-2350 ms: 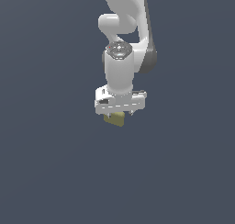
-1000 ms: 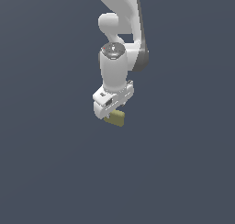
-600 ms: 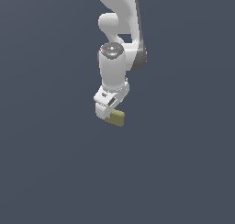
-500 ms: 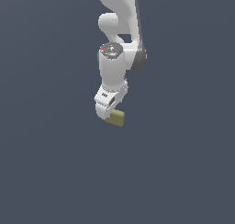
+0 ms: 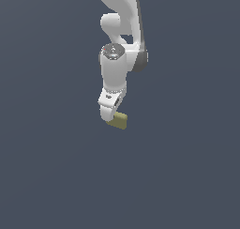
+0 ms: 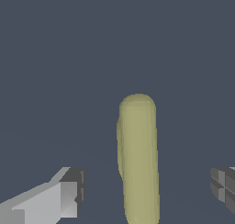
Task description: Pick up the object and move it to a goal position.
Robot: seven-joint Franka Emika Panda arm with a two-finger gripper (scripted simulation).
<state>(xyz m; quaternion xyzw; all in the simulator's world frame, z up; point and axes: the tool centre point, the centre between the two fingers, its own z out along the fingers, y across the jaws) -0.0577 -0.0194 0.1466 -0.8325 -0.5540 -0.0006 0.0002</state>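
Observation:
The object (image 5: pixel 119 121) is a small olive-yellow block just under my white gripper (image 5: pixel 110 117) in the exterior view. In the wrist view the object (image 6: pixel 138 159) looks long with a rounded end and stands between my two fingers. The grey fingertips (image 6: pixel 72 189) are spread wide, with a clear gap to the object on each side. The gripper (image 6: pixel 148 188) is open around the object and does not touch it. The arm hangs straight down from above.
A plain dark blue-grey surface (image 5: pixel 187 176) fills both views. No other objects, edges or goal marker show.
The hand has turned about its vertical axis, so it now shows edge-on instead of broadside. The object has stayed in about the same place below it.

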